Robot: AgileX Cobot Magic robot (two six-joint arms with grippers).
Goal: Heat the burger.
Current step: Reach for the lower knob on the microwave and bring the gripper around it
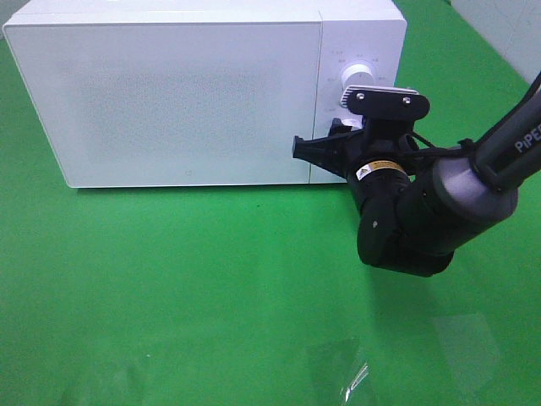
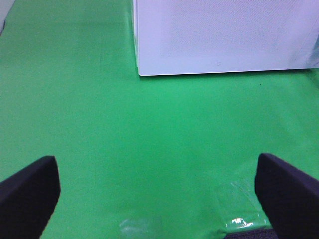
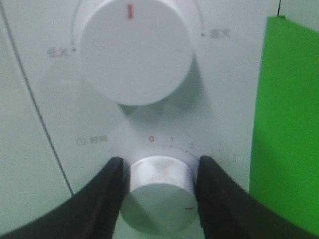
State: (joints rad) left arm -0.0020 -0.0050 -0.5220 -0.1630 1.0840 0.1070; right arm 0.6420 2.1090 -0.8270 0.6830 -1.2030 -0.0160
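Burger not in view; microwave (image 1: 186, 93) door shut, position cannot be told. Right jaws clamp the lower white dial (image 3: 158, 196). Left jaws wide apart above green table (image 2: 149, 124).

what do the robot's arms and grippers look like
The right arm is glossy dark grey with white lettering, of which PIPE shows, a yellow warning label at the wrist, a thin black cable and a pale grey two-screw bracket. The right gripper and left gripper have matte black fingers with rounded tips.
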